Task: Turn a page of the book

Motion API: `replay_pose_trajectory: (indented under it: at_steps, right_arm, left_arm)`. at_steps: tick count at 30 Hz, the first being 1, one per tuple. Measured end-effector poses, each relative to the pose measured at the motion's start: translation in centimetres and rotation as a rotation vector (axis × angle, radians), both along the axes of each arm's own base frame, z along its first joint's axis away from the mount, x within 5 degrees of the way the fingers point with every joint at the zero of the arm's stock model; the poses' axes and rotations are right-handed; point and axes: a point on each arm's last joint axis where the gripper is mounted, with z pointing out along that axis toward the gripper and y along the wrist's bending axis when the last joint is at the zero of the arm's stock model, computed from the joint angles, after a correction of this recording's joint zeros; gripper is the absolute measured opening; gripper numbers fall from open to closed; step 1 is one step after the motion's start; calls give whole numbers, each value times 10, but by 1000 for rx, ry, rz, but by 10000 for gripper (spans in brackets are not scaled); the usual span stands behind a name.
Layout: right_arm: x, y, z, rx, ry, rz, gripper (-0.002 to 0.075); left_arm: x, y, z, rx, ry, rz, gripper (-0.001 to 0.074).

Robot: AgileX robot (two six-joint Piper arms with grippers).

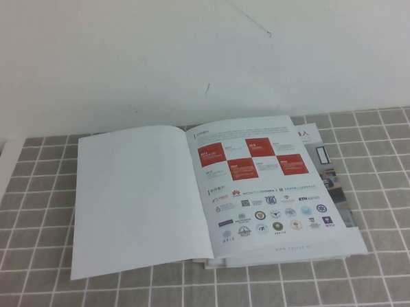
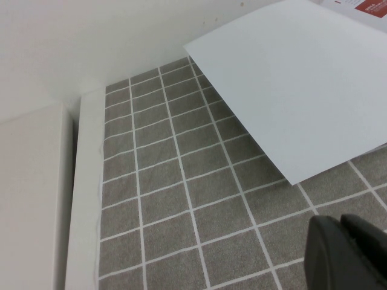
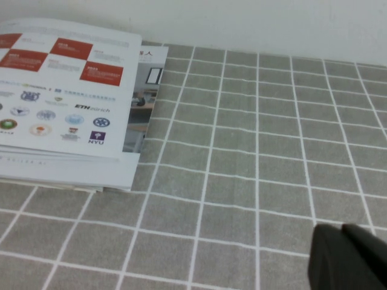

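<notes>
The book (image 1: 262, 192) lies open on the grey checked cloth. Its large front leaf, the page (image 1: 135, 198), lies flat to the left with its plain white face up. The right-hand page shows red squares and rows of logos. The page also shows in the left wrist view (image 2: 296, 90), and the book shows in the right wrist view (image 3: 66, 96). My left gripper (image 2: 344, 254) is shut and empty above the cloth, near the page's front left corner. My right gripper (image 3: 347, 257) is shut and empty above the cloth, to the right of the book. Neither gripper shows in the high view.
A similar booklet (image 1: 330, 181) lies under the book and juts out on its right. A white wall (image 1: 199, 50) stands behind the table. A white ledge (image 2: 84, 193) borders the cloth on the left. Bare checked cloth (image 1: 390, 267) lies in front and to the right.
</notes>
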Motion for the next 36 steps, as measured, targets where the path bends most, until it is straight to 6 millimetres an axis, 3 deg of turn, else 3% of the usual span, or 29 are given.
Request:
replay_pose_trajectory:
  at_steps: [36]
  right_arm:
    - [0,0,0,-10,0,-1,-3]
  left_arm:
    - [0,0,0,-13,6,3,-3]
